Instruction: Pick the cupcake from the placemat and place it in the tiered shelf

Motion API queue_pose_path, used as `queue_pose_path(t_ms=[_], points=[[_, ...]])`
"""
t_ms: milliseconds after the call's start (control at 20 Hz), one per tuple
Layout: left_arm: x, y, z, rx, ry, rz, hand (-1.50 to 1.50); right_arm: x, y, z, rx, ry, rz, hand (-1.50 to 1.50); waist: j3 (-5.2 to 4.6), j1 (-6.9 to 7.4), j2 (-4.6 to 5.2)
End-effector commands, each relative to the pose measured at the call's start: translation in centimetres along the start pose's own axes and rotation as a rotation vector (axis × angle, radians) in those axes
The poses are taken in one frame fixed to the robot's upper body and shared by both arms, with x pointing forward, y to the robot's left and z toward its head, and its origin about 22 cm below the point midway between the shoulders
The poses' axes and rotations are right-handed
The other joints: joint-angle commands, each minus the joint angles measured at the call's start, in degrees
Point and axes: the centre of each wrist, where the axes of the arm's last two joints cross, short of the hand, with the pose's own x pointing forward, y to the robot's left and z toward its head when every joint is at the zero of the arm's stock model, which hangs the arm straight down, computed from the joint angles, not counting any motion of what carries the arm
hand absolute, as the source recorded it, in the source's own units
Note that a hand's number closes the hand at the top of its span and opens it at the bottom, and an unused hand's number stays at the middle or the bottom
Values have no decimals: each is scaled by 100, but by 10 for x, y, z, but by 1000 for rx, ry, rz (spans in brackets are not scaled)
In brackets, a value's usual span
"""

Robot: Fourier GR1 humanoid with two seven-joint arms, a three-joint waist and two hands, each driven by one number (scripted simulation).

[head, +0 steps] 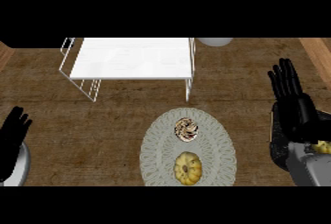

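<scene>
Your counter (77, 127) is a brown, mottled wooden top filling the view. At the far side stands the white wire tiered shelf (132, 63). Nearer you lies an oval grey lace placemat (216, 148); the cupcake (186, 130) sits on its far half, a small yellow pumpkin on the near half. Your right hand (291, 98) and left hand (13, 131) rest at the edges, fingers straight and apart, holding nothing.

Rough, matt brown wood on the counter (77, 131). Thin white wire and a smooth white top on the shelf (132, 59). Lacy pale weave on the placemat (216, 148).
</scene>
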Motion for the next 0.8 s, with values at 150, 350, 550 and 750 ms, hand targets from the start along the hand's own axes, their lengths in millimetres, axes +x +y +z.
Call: queue_pose_path(t_ms=[150, 350, 550, 750], points=[[-7, -25, -1, -50, 152, 9, 0, 2, -16, 33, -316, -20, 277, 150, -35, -336, -113], [-25, -39, 10, -90, 252, 54, 0, -57, -76, 102, -536, 402, 585, 150, -85, -672, 0], [-22, -87, 3, -158, 274, 53, 0, -43, -5, 141, -651, 366, 400, -150, -31, -299, -89], [-11, -90, -9, -195, 311, 40, 0, -18, 18, 161, -501, 324, 445, -150, -23, -76, -70]])
